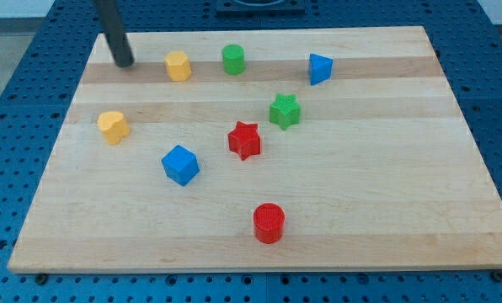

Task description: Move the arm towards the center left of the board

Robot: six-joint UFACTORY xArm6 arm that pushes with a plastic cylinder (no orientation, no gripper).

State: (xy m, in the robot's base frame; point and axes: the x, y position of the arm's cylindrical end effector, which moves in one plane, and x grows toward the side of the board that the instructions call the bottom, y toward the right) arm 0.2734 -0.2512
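No claw shows, only my tip (125, 62) near the surface's (403, 210) top-left corner, left of the yellow hexagon (178, 65). Heading down the left edge, it could clip the yellow heart (113, 126).

My tip (124, 62) is moving just over the wooden board, near its top-left corner.
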